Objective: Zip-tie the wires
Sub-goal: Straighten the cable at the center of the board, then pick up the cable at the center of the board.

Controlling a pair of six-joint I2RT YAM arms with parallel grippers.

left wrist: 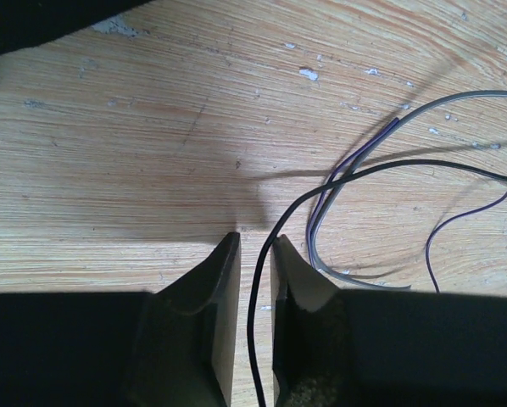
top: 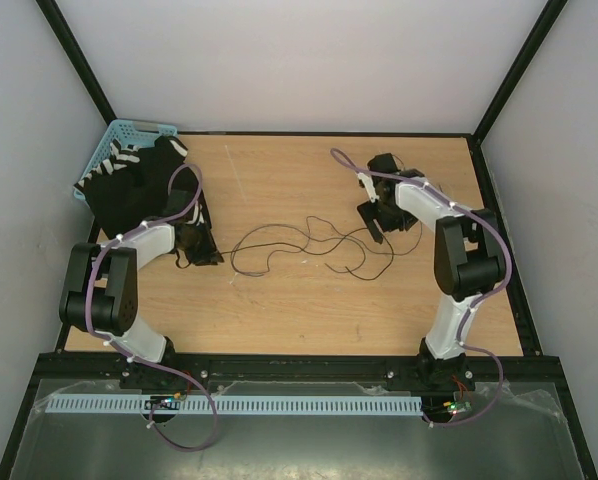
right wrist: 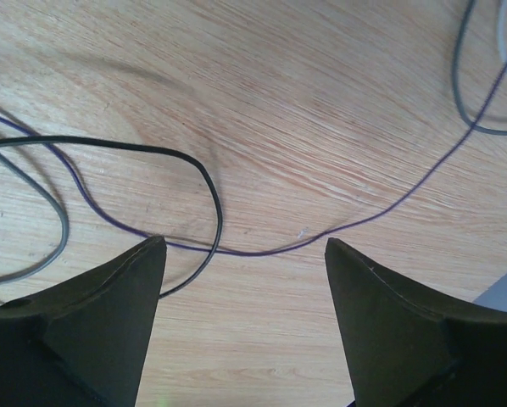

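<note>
thin black curling wires [left wrist: 253, 322] sprawl left-to-right across the middle of the top view, one strand running lengthwise through the narrowly parted, seemingly unpinching black left gripper [left wrist: 255, 254], the black right gripper [right wrist: 245, 246] gaping wide astride others; no zip tie seen.

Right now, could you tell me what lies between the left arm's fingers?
A thin black wire runs through the narrow gap between those fingers, seen in the left wrist view.

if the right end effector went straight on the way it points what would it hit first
The right end effector would likely meet the thin purple wire crossing between its open fingers first, then the wooden tabletop under it; depth is unclear.
</note>
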